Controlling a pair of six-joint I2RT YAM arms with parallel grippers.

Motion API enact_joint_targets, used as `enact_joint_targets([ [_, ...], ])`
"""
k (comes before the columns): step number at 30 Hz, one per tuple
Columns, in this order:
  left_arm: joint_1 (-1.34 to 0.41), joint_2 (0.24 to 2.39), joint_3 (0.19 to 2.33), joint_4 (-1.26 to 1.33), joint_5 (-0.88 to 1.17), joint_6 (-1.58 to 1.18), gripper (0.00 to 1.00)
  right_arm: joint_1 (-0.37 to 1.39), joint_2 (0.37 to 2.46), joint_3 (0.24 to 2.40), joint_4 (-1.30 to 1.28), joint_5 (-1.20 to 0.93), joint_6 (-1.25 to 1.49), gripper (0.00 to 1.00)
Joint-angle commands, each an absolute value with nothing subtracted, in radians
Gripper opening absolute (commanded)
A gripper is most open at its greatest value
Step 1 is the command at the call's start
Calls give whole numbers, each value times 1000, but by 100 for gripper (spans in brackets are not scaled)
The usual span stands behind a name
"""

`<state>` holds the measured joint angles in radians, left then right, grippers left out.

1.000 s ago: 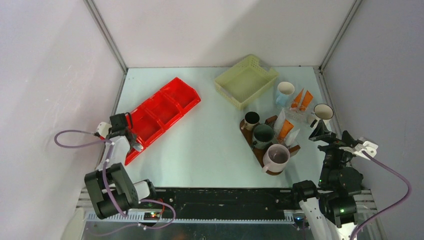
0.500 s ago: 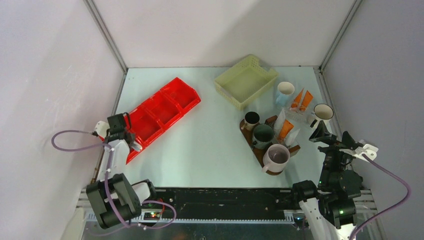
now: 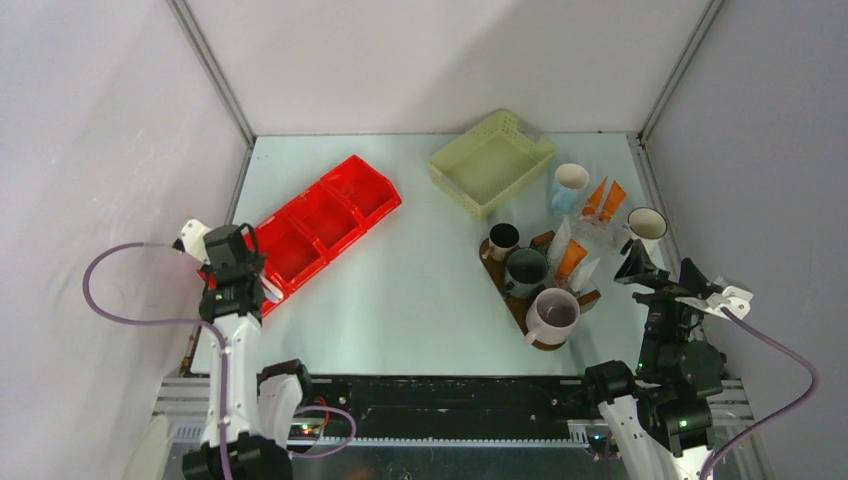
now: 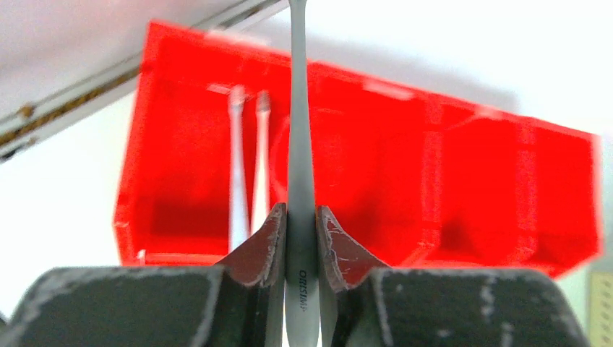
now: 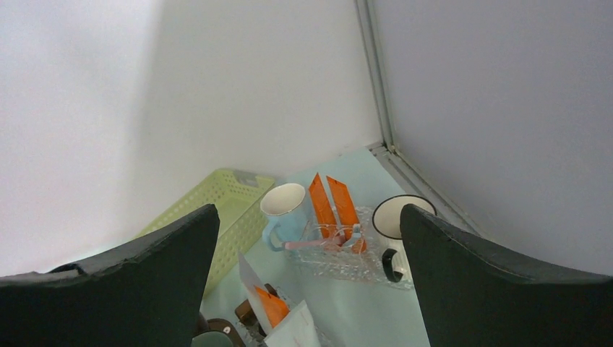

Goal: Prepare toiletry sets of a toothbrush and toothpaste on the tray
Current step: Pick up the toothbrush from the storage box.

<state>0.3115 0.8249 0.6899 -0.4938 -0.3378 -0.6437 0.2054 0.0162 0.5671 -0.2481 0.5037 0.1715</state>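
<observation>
Pale mint tabletop (image 3: 420,300) under soft even light, bright white back wall (image 3: 440,60), white left wall (image 3: 90,140), greyer right wall (image 3: 770,120), metal corner posts (image 3: 211,70) rising at the back

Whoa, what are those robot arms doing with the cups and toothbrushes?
They are making little tooth-brushing sets. The left gripper is shut on a slim grey toothbrush, right at the red bin, where two more toothbrushes lie. On the brown tray stand three mugs with toothpaste tubes beside them; no toothbrush shows there yet. The right gripper hangs open next to the tray, holding nothing.
</observation>
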Motion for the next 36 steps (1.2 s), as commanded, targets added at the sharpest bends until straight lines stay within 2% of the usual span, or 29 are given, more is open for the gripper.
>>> enact_joint_targets([
  [1,175,700,731,-377,-331,-484,0,211,35,580,-209,424,155,98],
  [8,-27,589,699,-141,-174,-302,0,212,129,638,-251,183,124,95],
  [13,-145,585,668,5,7,-218,0,212,236,733,-329,48,110,94],
  [20,-288,633,641,180,308,-135,0,213,381,843,-381,-258,104,95],
  [27,-469,680,628,310,355,-60,0,213,504,880,-304,-566,169,92],
  [36,-654,784,626,488,456,-43,0,299,626,880,-114,-691,289,87],
])
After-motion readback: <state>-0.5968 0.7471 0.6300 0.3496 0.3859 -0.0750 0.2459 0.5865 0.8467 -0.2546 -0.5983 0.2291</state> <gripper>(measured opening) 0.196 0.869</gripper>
